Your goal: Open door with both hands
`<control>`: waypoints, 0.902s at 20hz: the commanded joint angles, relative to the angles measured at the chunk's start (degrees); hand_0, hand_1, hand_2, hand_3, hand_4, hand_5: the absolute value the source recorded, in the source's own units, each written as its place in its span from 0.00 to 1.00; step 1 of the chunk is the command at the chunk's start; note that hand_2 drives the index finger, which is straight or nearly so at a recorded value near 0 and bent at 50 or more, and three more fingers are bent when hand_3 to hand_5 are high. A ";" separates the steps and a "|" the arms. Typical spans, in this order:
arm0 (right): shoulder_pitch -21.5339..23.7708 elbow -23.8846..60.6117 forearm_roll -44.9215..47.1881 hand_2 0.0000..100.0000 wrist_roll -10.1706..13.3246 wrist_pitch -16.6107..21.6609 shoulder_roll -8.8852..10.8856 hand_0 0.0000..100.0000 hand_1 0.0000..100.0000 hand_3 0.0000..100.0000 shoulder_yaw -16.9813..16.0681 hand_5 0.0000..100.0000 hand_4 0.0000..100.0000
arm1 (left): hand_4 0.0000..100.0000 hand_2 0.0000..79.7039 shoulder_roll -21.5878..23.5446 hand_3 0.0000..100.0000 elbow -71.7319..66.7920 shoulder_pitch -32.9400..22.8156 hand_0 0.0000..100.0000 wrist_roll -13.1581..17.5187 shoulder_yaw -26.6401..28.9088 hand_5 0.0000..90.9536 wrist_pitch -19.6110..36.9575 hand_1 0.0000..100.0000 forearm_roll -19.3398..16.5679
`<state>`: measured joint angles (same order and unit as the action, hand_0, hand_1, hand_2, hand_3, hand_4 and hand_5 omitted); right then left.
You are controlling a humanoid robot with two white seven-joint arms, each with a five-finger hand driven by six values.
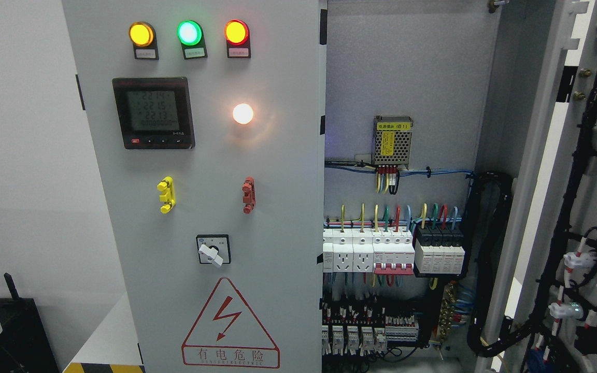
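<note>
A grey electrical cabinet fills the head view. Its left door (200,207) is closed and carries three indicator lamps, a digital meter (153,113), a lit round lamp (243,114), a yellow handle (166,195), a red handle (248,195), a rotary switch (213,249) and a red lightning warning triangle (230,326). Its right door (578,207) stands swung open at the right, its inner side lined with black cable bundles. The cabinet interior (397,207) shows breakers, sockets and coloured wires. Neither hand nor arm is visible.
A white wall (24,155) is at the left. A black object (11,321) and a white surface edge sit at the lower left. A yellow-black hazard stripe (101,368) marks the floor base by the cabinet.
</note>
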<state>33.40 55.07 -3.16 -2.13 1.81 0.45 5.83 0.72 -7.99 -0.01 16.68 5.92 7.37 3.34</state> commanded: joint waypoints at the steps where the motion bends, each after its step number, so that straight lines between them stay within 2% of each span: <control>1: 11.15 33.16 0.18 0.00 -0.25 5.72 5.70 0.38 0.00 0.00 4.45 0.00 0.00 | 0.00 0.00 -1.68 0.00 1.56 -1.57 0.00 -0.33 -1.69 0.00 0.28 0.00 -0.09; 4: 13.18 35.53 0.18 0.00 -0.16 16.00 9.38 0.38 0.00 0.00 6.73 0.00 0.00 | 0.00 0.00 -1.60 0.00 2.01 -1.66 0.00 -0.33 -2.75 0.00 0.37 0.00 -0.09; 6: 14.41 37.99 0.18 0.00 -0.16 19.62 11.93 0.38 0.00 0.00 8.14 0.00 0.00 | 0.00 0.00 -1.51 0.00 2.71 -1.66 0.00 -0.33 -2.75 0.00 0.45 0.00 -0.09; 10: 14.77 41.69 0.26 0.00 -0.16 24.11 15.45 0.38 0.00 0.00 8.76 0.00 0.00 | 0.00 0.00 -1.42 0.00 4.73 -1.66 0.00 -0.24 -3.89 0.00 0.37 0.00 -0.09; 13: 14.68 45.03 0.61 0.00 -0.25 27.80 16.16 0.38 0.00 0.00 9.37 0.00 0.00 | 0.00 0.00 -1.33 0.00 4.74 -1.66 0.00 -0.24 -4.16 0.00 0.28 0.00 -0.09; 15: 14.07 46.35 1.49 0.00 -0.25 29.47 17.21 0.38 0.00 0.00 11.13 0.00 0.00 | 0.00 0.00 -1.42 0.00 4.74 -1.66 0.00 -0.24 -5.73 0.00 0.28 0.00 -0.09; 17: 12.32 46.44 1.49 0.00 -0.16 29.74 18.79 0.38 0.00 0.00 12.97 0.00 0.00 | 0.00 0.00 -1.59 0.00 4.82 -1.57 0.00 -0.24 -6.97 0.00 0.28 0.00 -0.09; 18: 11.26 46.44 1.49 0.00 -0.16 29.83 18.97 0.38 0.00 0.00 13.94 0.00 0.00 | 0.00 0.00 -1.60 0.00 4.82 -1.57 0.00 -0.24 -6.80 0.00 0.45 0.00 -0.09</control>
<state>46.52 89.34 -1.42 -2.36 30.55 12.61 13.69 0.14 -4.66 0.00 16.17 2.07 7.70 3.25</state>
